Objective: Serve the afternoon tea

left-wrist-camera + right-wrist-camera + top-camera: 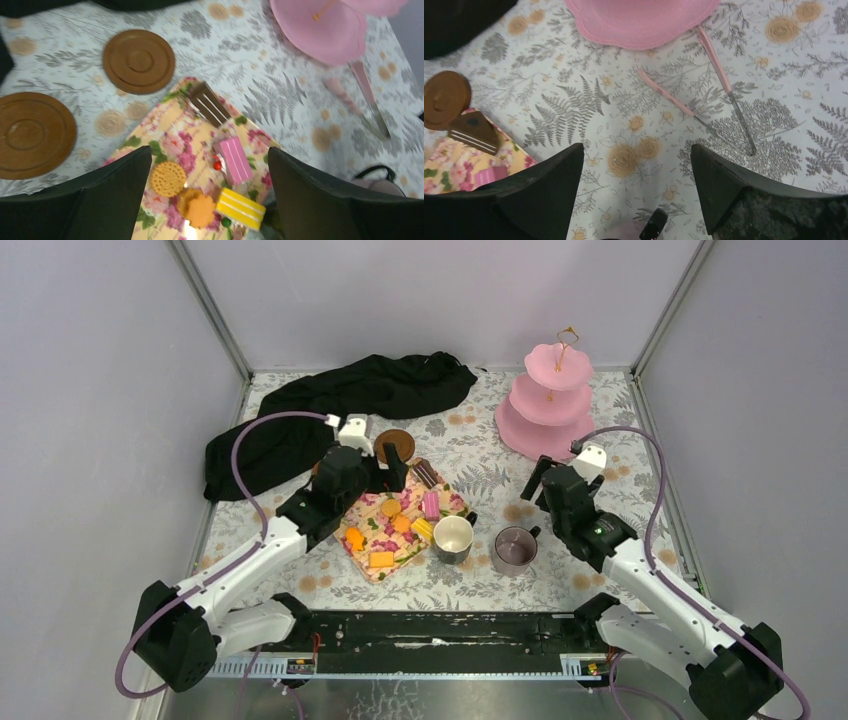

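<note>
The toy cakes lie on the floral napkin (162,122), left of the counter's middle and toward its near edge. The pink cake (235,160) sits mid-napkin, with the brown cake (210,104) at the napkin's far corner and the yellow cake (241,209) on its near side. In the left wrist view the pink cake's long axis runs up the picture, slightly tilted, so it lies crosswise to the line on which the fingers close.

The left end effector (210,150) hangs right over these cakes, spread wide and holding nothing. It is clearly the nearer arm.

The cream-lined mug (453,538) and mauve mug (514,548) stand just right of the napkin. The right end effector (637,147) is beyond them, also wide apart and empty. The pink tiered stand (550,400) rises toward the far right corner.
</note>
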Robot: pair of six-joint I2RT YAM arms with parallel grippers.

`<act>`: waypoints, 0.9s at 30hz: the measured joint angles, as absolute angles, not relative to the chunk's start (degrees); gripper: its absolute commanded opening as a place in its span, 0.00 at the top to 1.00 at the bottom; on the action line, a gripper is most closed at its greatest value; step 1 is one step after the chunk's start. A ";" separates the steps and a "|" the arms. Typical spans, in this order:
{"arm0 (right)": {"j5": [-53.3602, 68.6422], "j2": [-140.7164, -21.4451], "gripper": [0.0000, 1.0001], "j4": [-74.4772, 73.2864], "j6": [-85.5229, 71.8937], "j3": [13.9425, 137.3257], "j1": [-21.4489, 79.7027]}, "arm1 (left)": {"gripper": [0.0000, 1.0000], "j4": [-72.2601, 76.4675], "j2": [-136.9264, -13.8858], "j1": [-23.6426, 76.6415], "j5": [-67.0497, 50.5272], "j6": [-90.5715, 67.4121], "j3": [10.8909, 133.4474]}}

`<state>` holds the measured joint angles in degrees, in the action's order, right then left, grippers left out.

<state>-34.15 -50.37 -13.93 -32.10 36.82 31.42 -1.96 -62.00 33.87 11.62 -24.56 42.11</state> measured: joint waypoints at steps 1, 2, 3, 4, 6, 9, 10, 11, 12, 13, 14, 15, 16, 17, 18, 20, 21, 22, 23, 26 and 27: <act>-34.76 -51.07 0.15 -14.94 -32.91 36.88 31.92 | 0.09 -3.01 -62.43 34.33 10.52 -24.10 42.83; -35.16 -51.62 0.15 -15.64 -33.56 36.88 32.25 | 0.09 -4.10 -62.85 34.76 9.28 -23.59 43.57; -35.77 -52.25 0.15 -16.64 -34.48 36.91 32.67 | 0.10 -5.15 -63.24 35.27 7.81 -23.20 44.31; -36.16 -52.56 0.16 -17.39 -35.09 36.91 32.91 | 0.11 -6.17 -63.48 35.68 6.55 -22.87 44.91; -36.99 -52.77 0.17 -18.68 -36.42 36.91 33.26 | 0.15 -8.29 -63.66 36.53 3.86 -22.17 45.93; -38.26 -52.75 0.18 -20.18 -38.35 36.91 33.45 | 0.17 -11.44 -63.66 37.78 0.40 -21.39 47.00; -38.70 -52.75 0.17 -20.80 -39.00 36.91 33.45 | 0.18 -12.56 -63.75 38.33 -0.69 -21.04 47.33; -39.18 -52.75 0.17 -21.32 -39.57 36.91 33.47 | 0.18 -13.52 -63.86 38.74 -1.54 -20.84 47.64; -39.68 -52.75 0.17 -21.91 -40.21 36.91 33.50 | 0.18 -14.79 -64.20 39.38 -2.44 -20.58 48.18; -40.12 -52.75 0.17 -22.59 -40.93 36.93 33.50 | 0.18 -15.92 -64.73 40.07 -2.98 -20.27 48.84; -40.38 -52.77 0.17 -23.31 -41.45 37.01 33.50 | 0.18 -16.78 -65.21 40.73 -3.36 -19.94 49.41; -41.04 -52.88 0.17 -24.25 -42.19 37.30 33.54 | 0.18 -17.76 -65.82 41.56 -3.55 -19.59 50.06; -41.39 -53.01 0.16 -24.97 -42.81 37.58 33.54 | 0.18 -18.48 -66.46 42.50 -3.70 -19.25 50.59; -41.78 -53.21 0.16 -25.52 -43.51 37.89 33.56 | 0.18 -19.11 -66.98 43.20 -3.86 -18.96 50.96; -42.26 -53.49 0.16 -26.30 -44.21 38.30 33.58 | 0.18 -19.88 -67.68 44.14 -3.92 -18.61 51.33; -43.07 -54.00 0.15 -27.53 -45.58 39.03 33.61 | 0.17 -21.06 -69.08 45.34 -3.97 -18.22 51.79; -43.35 -54.17 0.15 -28.05 -46.17 39.27 33.61 | 0.17 -21.47 -69.80 45.84 -3.97 -18.02 51.90; -43.83 -54.26 0.15 -28.32 -46.76 39.38 33.63 | 0.17 -21.96 -70.57 46.39 -3.95 -17.89 51.99; -44.10 -54.26 0.15 -28.47 -47.20 39.38 33.63 | 0.17 -22.41 -71.29 46.76 -3.92 -17.78 52.05; -44.56 -54.28 0.15 -29.06 -48.25 39.38 33.63 | 0.17 -23.64 -73.08 47.57 -3.62 -17.34 52.07; -44.62 -54.30 0.14 -29.19 -48.49 39.40 33.63 | 0.17 -23.97 -73.47 47.64 -3.60 -17.23 52.07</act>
